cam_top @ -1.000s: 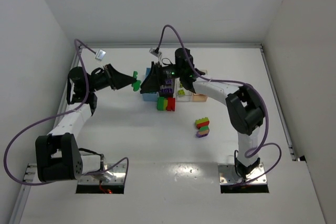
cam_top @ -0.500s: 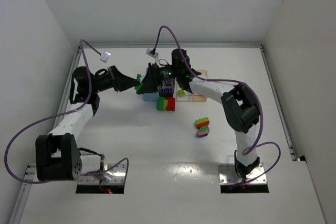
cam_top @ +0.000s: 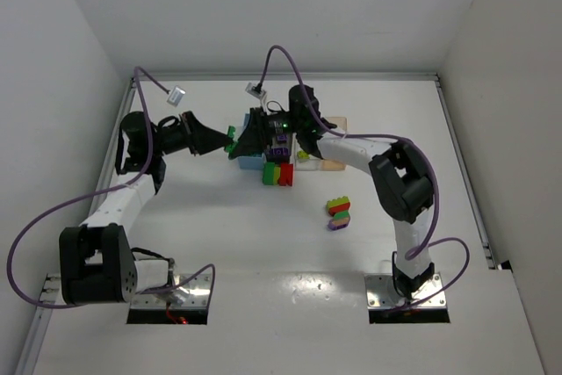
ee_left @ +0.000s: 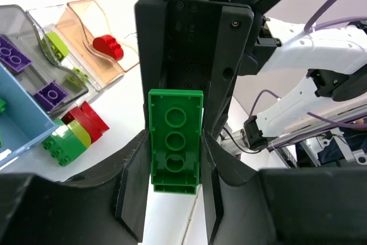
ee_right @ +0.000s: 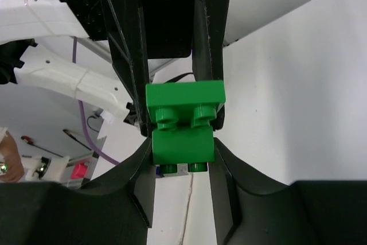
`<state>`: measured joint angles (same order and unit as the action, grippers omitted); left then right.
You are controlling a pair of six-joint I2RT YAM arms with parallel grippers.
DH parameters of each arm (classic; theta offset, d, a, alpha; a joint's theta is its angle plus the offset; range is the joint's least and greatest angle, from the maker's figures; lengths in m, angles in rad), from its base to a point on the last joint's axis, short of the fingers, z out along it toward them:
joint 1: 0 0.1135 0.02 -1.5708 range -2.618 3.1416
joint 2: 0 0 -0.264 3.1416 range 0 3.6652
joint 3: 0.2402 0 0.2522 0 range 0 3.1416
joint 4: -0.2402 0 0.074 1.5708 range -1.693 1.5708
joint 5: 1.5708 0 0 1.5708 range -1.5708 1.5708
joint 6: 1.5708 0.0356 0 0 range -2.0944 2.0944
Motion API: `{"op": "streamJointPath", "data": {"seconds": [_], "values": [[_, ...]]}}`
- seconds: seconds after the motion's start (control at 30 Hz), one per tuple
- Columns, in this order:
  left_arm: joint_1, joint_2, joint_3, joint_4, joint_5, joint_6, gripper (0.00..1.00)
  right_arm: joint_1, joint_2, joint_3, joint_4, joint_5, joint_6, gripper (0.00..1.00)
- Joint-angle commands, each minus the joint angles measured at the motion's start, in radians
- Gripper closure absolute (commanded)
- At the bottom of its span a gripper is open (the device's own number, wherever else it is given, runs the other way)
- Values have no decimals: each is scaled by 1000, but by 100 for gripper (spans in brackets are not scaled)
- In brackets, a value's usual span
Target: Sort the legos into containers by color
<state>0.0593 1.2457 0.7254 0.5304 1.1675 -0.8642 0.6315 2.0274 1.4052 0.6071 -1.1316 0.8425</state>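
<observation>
A green lego [cam_top: 232, 133] made of two stacked bricks hangs in the air above the row of containers, between both grippers. My left gripper [ee_left: 175, 142] is shut on the green lego [ee_left: 175, 119], its underside facing the camera. Facing it head-on, my right gripper [ee_right: 183, 150] has both fingers pressed against the stack's lower brick [ee_right: 183, 144]. Below stand the blue bin [ee_left: 20, 121], a grey bin [ee_left: 17, 32] with purple bricks [ee_left: 51, 93], a clear bin [ee_left: 43, 15] with a yellow-green brick [ee_left: 57, 43] and a tan-orange bin [ee_left: 86, 10] with a red brick [ee_left: 108, 45].
A loose green, yellow and red stack [cam_top: 277, 174] lies on the table just in front of the bins. A second mixed stack [cam_top: 338, 213] lies further to the right. White walls close the table on the left, back and right.
My left gripper carried the green lego rightward to meet the right gripper. The right fingers then narrowed onto the lego.
</observation>
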Motion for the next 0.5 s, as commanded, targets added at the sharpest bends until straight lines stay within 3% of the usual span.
{"op": "streamJointPath", "data": {"seconds": [0.0, 0.3, 0.33, 0.37, 0.47], "values": [[74, -26, 17, 51, -60, 2, 92, -7, -65, -60, 89, -39, -25, 100], [123, 11, 64, 74, -107, -18, 92, -61, -157, -195, 53, -50, -81, 100], [96, 20, 83, 13, -129, 92, 92, -73, -168, -195, 1, -39, -126, 100], [76, 20, 107, -176, -213, 167, 92, -88, -168, -204, -30, -13, -153, 100], [-19, 46, 190, -415, -363, 382, 91, -122, -203, -204, -219, 79, -307, 100]]}}
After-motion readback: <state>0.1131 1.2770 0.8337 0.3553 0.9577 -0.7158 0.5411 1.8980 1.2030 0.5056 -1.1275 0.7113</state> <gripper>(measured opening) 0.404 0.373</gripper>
